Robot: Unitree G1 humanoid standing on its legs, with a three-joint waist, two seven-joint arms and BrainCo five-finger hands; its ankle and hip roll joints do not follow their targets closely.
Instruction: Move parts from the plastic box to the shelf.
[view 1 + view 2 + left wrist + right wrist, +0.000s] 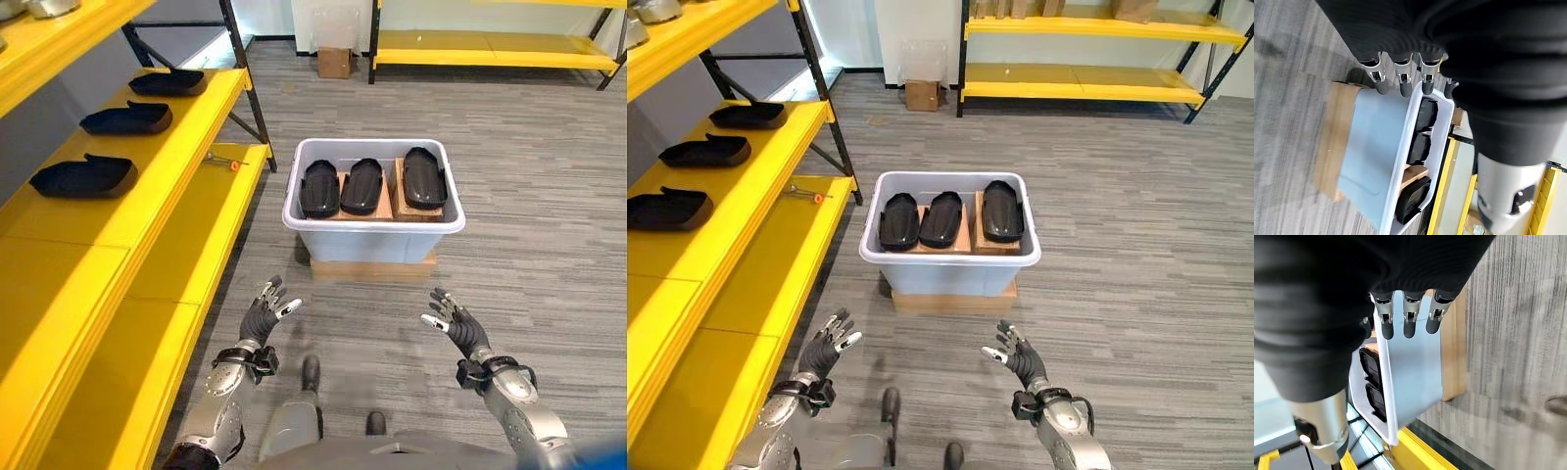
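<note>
Parts [361, 185], three black ones, lie side by side in the plastic box [373, 238] on the floor, while the left hand [263, 315] and right hand [457, 326] hover empty with spread fingers before it, probably to reach in, and three more rest on the yellow shelf [147, 181].

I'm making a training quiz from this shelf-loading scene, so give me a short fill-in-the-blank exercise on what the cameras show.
1. The pale grey plastic box holds ___ black moulded parts.
2. On the yellow metal shelf, the number of black parts already lying is ___.
3. The box rests on a flat ___ slab.
4. The left hand and right hand both hold ___.

Missing words: three; three; wooden; nothing
</note>
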